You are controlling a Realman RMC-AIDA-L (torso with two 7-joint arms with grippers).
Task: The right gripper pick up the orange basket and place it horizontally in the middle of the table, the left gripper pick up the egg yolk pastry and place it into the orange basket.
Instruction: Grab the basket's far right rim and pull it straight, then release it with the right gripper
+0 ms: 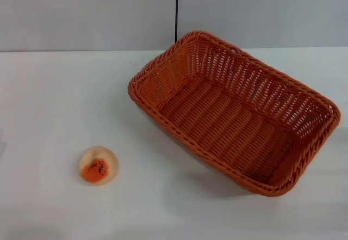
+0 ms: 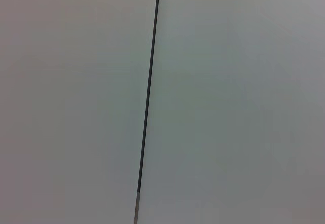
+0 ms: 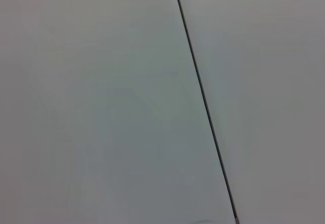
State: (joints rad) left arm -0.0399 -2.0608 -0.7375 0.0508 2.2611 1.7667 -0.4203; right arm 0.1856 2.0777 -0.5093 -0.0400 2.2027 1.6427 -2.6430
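The orange basket (image 1: 234, 112) lies empty on the white table (image 1: 54, 98), right of centre and turned at a slant, its long side running from upper left to lower right. The egg yolk pastry (image 1: 98, 165) sits alone on the table at the near left, its orange speckled patch facing up. Neither gripper shows in the head view. Both wrist views hold only a pale wall with a thin dark seam.
A grey wall with a vertical dark seam (image 1: 176, 8) stands behind the table's far edge. Bare white tabletop lies between the pastry and the basket and along the near edge.
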